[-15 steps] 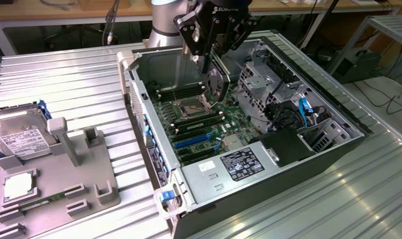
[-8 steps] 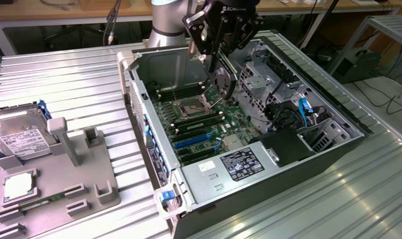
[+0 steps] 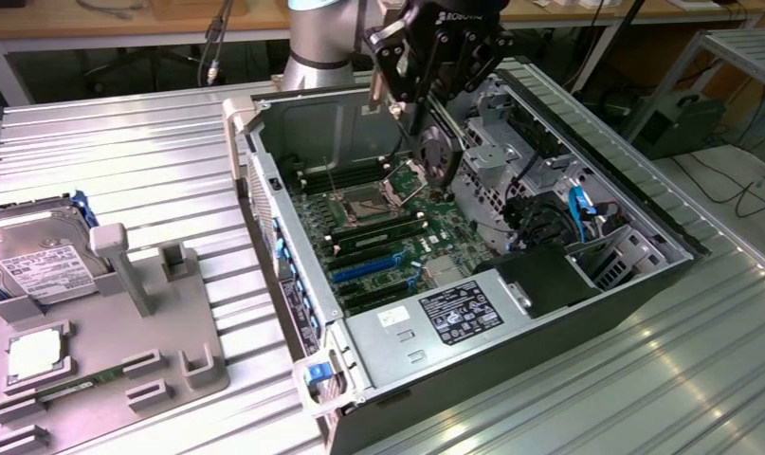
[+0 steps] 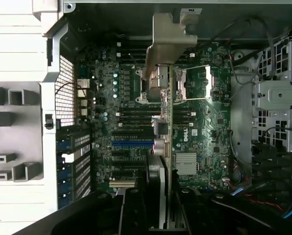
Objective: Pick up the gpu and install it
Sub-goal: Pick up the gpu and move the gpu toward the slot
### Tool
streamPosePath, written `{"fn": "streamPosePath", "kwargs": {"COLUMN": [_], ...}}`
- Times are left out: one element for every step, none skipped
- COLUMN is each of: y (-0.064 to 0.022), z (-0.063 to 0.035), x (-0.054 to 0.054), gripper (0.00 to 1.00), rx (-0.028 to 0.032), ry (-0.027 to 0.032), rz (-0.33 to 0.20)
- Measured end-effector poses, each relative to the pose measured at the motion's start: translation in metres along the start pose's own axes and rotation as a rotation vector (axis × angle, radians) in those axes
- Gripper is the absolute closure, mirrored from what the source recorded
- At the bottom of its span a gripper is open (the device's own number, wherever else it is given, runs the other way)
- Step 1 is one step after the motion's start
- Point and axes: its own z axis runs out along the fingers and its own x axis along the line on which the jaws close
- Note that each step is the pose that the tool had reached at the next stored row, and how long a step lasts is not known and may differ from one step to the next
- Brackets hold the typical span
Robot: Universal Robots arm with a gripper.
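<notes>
Item: gpu (image 3: 435, 156), a thin flat card, clamped between the narrowly set fingers of the gripper (image 3: 420, 121) and hanging edge-down directly beneath it, inside the open computer case (image 3: 271, 190) but apart from the motherboard (image 3: 395, 237) below. In the wrist view the card shows edge-on, running out from the gripper (image 4: 160, 198), with its silver bracket (image 4: 169, 39) at the far end. The blue expansion slots (image 4: 131, 144) lie below and just to one side of the card's edge. Handling, as judged: light and stiff, but fragile; the board could flex or crack under side load, and the bare edge contacts and face components should not be pinched. Best held by the plain board edges opposite the connector, as the grip appears to be now. Also present: hard drive (image 3: 34, 261) on a grey holder (image 3: 167, 332), well away from the gripper on the ribbed tabletop (image 3: 142, 142).
</notes>
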Motion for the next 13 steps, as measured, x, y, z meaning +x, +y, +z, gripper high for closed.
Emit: {"fn": "streamPosePath", "kwargs": {"y": [0.0,0.0,0.0,0.0,0.0001,0.0,0.0001,0.0001,0.0001,0.0001,0.0001,0.0001,0.0001], "z": [0.0,0.0001,0.0001,0.0001,0.0001,0.0002,0.0002,0.0002,0.0003,0.0003,0.0004,0.0004,0.0004], "x": [-0.002,-0.004,-0.006,-0.008,-0.01,-0.011,-0.013,-0.015,-0.017,-0.019,-0.021,-0.023,-0.024], "gripper": [0.72,0.72,0.72,0.72,0.72,0.72,0.72,0.72,0.72,0.72,0.72,0.72,0.72], "rx": [0.0,0.0,0.0,0.0001,0.0,-0.0001,0.0,0.0,0.0,0.0,0.0,0.0,0.0], "ry": [0.0,0.0,0.0,0.0,0.0,0.0,0.0,0.0,0.0,0.0,0.0,0.0,0.0], "rz": [0.0,0.0,0.0,0.0,0.0,0.0,0.0,0.0,0.0,0.0,0.0,0.0,0.0]}}
